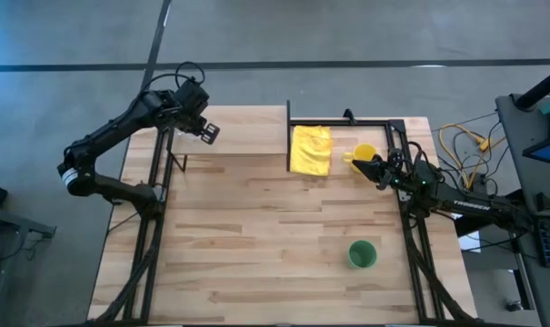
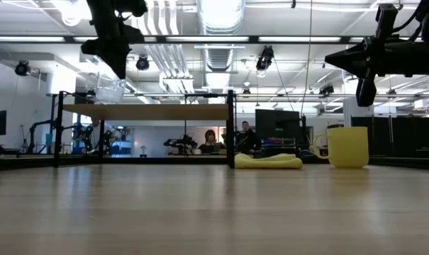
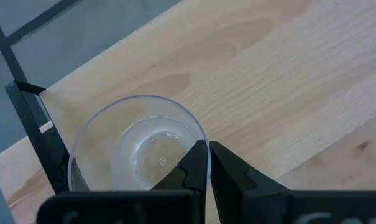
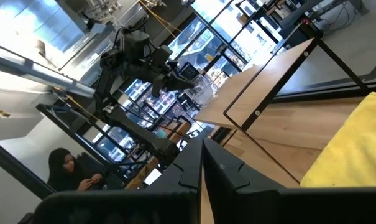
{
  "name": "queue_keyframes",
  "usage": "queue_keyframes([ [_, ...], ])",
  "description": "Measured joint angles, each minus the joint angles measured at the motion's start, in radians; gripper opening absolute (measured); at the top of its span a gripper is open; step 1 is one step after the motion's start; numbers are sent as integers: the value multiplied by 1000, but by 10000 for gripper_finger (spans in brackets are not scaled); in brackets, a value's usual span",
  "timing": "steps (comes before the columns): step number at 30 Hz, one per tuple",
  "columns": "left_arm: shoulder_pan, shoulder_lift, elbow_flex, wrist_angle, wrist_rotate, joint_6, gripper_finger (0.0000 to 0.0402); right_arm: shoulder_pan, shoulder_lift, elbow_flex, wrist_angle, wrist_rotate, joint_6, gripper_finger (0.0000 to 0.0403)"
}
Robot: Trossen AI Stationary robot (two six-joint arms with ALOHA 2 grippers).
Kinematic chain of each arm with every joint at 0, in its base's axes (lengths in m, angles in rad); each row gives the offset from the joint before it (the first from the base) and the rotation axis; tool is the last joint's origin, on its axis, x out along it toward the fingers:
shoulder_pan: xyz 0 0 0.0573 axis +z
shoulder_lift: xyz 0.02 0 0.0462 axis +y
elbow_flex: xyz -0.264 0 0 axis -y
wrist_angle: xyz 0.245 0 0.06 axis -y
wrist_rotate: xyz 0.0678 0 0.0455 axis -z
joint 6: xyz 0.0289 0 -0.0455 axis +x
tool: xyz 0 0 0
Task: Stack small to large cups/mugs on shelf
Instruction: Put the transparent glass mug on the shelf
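Glass cup point(image 3: 138, 146) (round, seemingly smooth-walled)

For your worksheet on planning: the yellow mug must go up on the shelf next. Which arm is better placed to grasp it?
The right. Its gripper hangs right beside the yellow mug, while the left gripper is across the table, shut on the glass cup at the shelf.

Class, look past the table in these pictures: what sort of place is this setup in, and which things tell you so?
Probably a robotics lab or open workshop hall. Clues: bare ceiling ducts and strip lights overhead, a monitor at a workstation, people seated at desks behind, and the polished concrete floor around the table.
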State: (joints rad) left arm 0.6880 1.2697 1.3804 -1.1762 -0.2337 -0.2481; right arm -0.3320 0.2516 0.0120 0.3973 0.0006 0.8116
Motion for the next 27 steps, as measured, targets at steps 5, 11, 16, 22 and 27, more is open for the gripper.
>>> queue_keyframes([
  [5,0,0,-29,50,0,0,0,0,0,0,0,0,0,9],
  [11,0,-2,-65,103,-2,-3,0,0,0,0,0,0,11,9],
  [16,0,-2,-61,104,-2,0,0,0,0,0,0,0,14,9],
  [22,0,-9,-51,104,1,1,0,0,0,0,0,0,14,9],
  [27,0,-9,-56,103,1,6,0,0,0,0,0,0,14,9],
])
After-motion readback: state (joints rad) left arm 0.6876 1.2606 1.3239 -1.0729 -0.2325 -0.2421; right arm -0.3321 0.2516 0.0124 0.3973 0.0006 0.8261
